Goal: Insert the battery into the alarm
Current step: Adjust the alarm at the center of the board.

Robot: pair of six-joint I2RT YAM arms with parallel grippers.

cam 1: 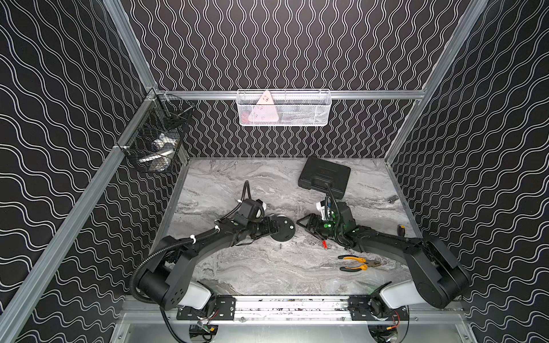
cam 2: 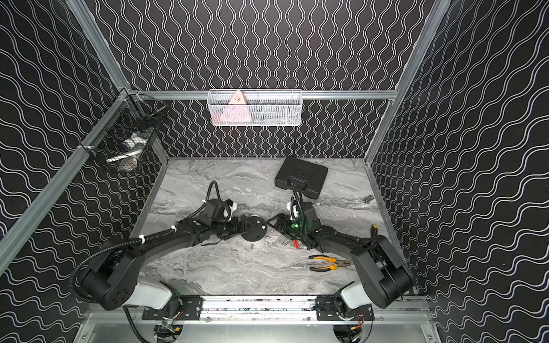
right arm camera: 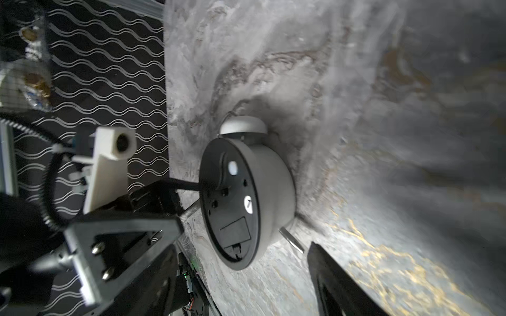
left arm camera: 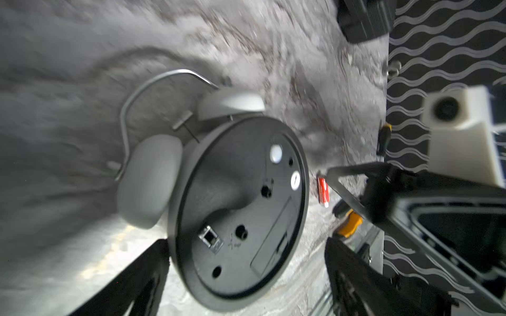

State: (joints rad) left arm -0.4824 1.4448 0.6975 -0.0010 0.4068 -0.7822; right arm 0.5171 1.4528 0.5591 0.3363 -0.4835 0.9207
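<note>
The alarm (left arm camera: pixel 238 197) sits between the left hand's (left arm camera: pixel 245 243) parted fingers; the battery (left arm camera: pixel 323 193) nearby.

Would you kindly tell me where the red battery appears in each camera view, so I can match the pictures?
Top view: battery on the tabletop, between the alarm clock and yellow-handled pliers.
Top view: same place, between clock and pliers.
Left wrist: battery just beyond the alarm clock's rim.
Right wrist: not in view.
Shared landmark: the alarm clock's black back panel.
</note>
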